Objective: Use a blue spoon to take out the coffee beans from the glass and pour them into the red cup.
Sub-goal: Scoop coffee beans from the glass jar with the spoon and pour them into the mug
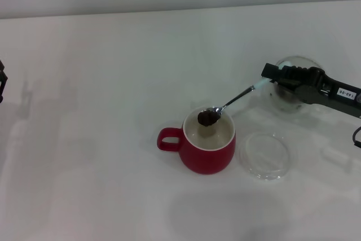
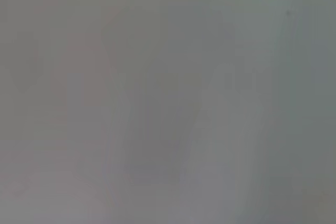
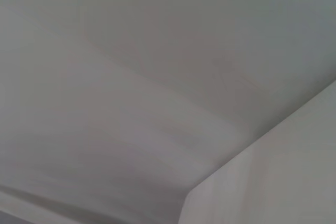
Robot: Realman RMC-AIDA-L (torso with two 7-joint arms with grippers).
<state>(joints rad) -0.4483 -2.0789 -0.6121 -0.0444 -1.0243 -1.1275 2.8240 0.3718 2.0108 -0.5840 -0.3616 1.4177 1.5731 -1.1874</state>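
Note:
In the head view the red cup (image 1: 204, 146) stands near the middle of the table, handle pointing left. My right gripper (image 1: 272, 75) is shut on the pale handle of the blue spoon (image 1: 237, 99). The spoon's metal bowl hangs over the cup's white inside and carries a heap of dark coffee beans (image 1: 207, 117). The glass (image 1: 295, 86) sits behind and under the right arm, largely hidden by it. The left gripper (image 1: 2, 82) barely shows at the left edge. Both wrist views show only blank pale surface.
A flat clear round dish (image 1: 268, 155) lies on the table just right of the red cup. The black right arm (image 1: 327, 90) reaches in from the right edge. The white table (image 1: 113, 83) runs back to a pale wall.

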